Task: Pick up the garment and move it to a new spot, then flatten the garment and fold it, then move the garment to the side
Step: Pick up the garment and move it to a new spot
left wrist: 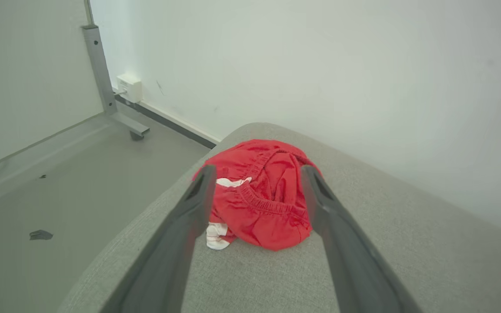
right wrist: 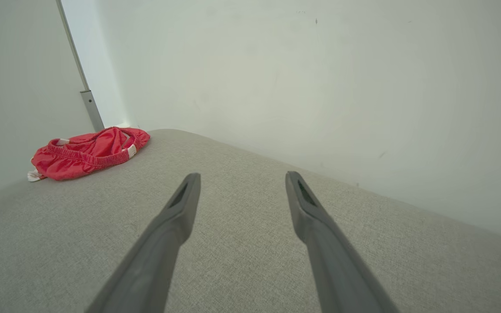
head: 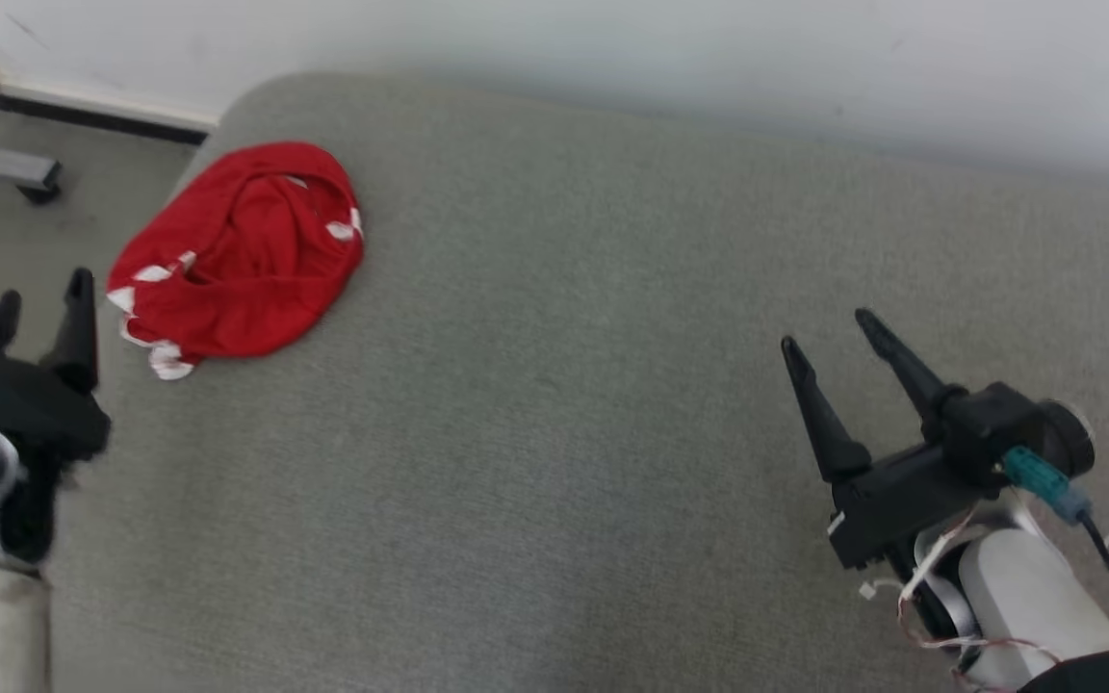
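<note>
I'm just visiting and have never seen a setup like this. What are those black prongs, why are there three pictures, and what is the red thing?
You are seeing one moment through three cameras on a two-armed robot. The wide picture comes from its head, looking down at a grey padded surface. The black prongs are its grippers, two-fingered hands: the left gripper at the lower left, the right gripper at the lower right. The other two pictures come from cameras on each wrist, looking along that hand's own fingers. The red thing is a crumpled garment with white trim, lying near the surface's far left corner. The left hand points straight at it, fingers apart. Both hands are open and hold nothing.
</note>
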Motion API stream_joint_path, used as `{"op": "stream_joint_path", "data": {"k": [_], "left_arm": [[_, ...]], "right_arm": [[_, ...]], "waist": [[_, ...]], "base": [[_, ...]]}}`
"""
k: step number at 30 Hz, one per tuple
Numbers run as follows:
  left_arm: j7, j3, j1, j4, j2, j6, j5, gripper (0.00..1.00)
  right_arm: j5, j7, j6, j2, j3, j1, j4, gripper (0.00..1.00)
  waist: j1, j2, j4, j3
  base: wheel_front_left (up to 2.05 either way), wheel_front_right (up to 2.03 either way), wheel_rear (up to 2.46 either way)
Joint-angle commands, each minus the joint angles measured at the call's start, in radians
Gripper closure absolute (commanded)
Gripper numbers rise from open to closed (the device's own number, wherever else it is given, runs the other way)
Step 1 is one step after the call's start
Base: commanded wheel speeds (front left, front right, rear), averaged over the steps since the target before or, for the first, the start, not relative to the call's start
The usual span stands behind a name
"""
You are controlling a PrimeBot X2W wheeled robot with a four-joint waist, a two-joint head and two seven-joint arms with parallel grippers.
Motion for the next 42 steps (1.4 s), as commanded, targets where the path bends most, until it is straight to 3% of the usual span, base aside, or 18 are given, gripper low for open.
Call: {"op": "stream_joint_path", "data": {"k": [1,8,14,20,26,27,28,32,42], "left_arm": [[0.039,0.005,-0.058,0.035,0.014,-0.001,-0.016,0.0],[0.2,0.104,-0.234,0.158,0.032,0.055,-0.159,0.0],[0.287,0.146,-0.311,0.16,0.042,0.14,-0.207,0.0],[0.346,0.14,-0.322,0.161,0.061,0.178,-0.207,0.0],[0.45,0.133,-0.3,0.198,0.035,0.239,-0.224,0.0],[0.457,0.124,-0.29,0.197,0.037,0.243,-0.216,0.09],[0.455,0.119,-0.281,0.193,0.039,0.246,-0.211,1.0],[0.44,0.123,-0.25,0.185,0.043,0.232,-0.215,1.0],[0.423,0.126,-0.267,0.087,0.131,0.148,-0.223,1.0]], "right_arm": [[-0.008,0.01,-0.003,-0.019,0.004,-0.03,-0.031,0.0],[-0.03,0.045,-0.003,-0.029,0.021,-0.086,-0.144,0.0],[-0.048,0.057,-0.003,-0.034,0.011,-0.094,-0.207,0.0],[-0.053,0.055,-0.003,-0.029,0.003,-0.074,-0.24,0.0],[-0.052,0.051,-0.003,-0.022,-0.003,-0.048,-0.243,0.0],[-0.051,0.051,-0.003,-0.021,-0.002,-0.046,-0.241,0.0],[-0.052,0.05,-0.003,-0.019,-0.004,-0.047,-0.241,0.0],[-0.052,0.046,-0.003,-0.011,-0.008,-0.041,-0.229,0.0],[-0.026,-0.009,-0.003,0.034,0.001,0.008,-0.131,0.0]], "waist": [[-0.0002,-0.0003,-0.11,0.19],[-0.0002,-0.0003,-0.2,0.34],[-0.0002,-0.0003,-0.245,0.424],[-0.0002,-0.0003,-0.272,0.457],[-0.0002,-0.0003,-0.292,0.45],[-0.0002,-0.0003,-0.295,0.445],[-0.0002,-0.0003,-0.298,0.44],[-0.0002,-0.0003,-0.301,0.406],[-0.0002,-0.0003,-0.313,0.196]], "base": [[0.0,0.0,0.0],[0.0,0.0,0.0],[0.0,0.0,0.0],[0.0,0.0,0.0],[0.0,0.0,0.0],[0.0,0.0,0.0],[0.0,0.0,0.0],[0.0,0.0,0.0],[0.0,0.0,0.0]]}}
